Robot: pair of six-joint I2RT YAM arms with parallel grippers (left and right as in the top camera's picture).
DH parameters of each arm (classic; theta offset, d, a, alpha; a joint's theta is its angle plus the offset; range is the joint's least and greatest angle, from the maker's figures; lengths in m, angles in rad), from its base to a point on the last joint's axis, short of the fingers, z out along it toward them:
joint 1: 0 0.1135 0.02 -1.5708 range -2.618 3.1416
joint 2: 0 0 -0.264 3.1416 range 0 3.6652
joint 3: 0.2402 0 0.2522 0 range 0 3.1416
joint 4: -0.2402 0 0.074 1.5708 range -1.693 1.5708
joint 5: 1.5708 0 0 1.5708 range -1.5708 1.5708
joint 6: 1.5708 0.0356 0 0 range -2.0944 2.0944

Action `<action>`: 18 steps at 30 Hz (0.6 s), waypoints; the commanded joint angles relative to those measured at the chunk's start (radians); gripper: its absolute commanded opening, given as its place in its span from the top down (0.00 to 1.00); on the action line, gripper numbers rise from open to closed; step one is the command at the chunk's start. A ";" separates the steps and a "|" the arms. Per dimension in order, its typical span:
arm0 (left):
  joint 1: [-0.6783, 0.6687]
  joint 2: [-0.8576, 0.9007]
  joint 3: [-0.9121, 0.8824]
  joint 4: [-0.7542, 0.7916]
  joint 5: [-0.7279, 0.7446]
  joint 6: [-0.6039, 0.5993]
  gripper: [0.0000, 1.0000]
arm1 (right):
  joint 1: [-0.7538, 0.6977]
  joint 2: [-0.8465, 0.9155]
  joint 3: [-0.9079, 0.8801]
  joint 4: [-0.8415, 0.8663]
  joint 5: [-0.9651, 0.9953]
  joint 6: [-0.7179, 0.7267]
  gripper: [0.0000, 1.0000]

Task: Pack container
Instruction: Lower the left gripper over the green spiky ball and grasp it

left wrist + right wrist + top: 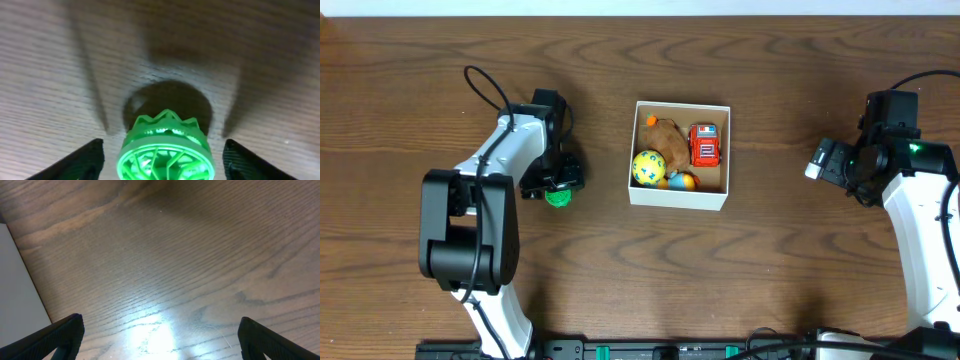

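Observation:
The container (pixel 678 196) is a small white-walled cardboard box at the table's middle. It holds a brown plush toy (pixel 667 134), a red toy car (pixel 705 145), a yellow ball (pixel 648 167) and a small orange-and-blue toy (pixel 682 181). A green ridged round toy (pixel 558 196) (pixel 166 150) lies on the table left of the box. My left gripper (pixel 554 186) (pixel 165 162) is open, its fingers on either side of the green toy with gaps. My right gripper (pixel 840 165) (pixel 160 340) is open and empty over bare wood at the right.
The wooden table (pixel 770 280) surrounds the box. A pale flat surface (pixel 15 290) shows at the left edge of the right wrist view. Both arm bases stand at the front edge.

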 commanded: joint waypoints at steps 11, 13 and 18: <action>0.005 0.005 -0.005 -0.048 0.005 -0.002 0.57 | -0.004 0.003 -0.003 0.000 0.000 -0.016 0.01; 0.005 -0.002 0.003 -0.063 0.005 -0.003 0.57 | -0.004 0.003 -0.003 0.000 0.000 -0.016 0.01; -0.014 -0.060 0.072 -0.124 0.005 -0.002 0.58 | -0.004 0.003 -0.003 0.000 0.000 -0.016 0.01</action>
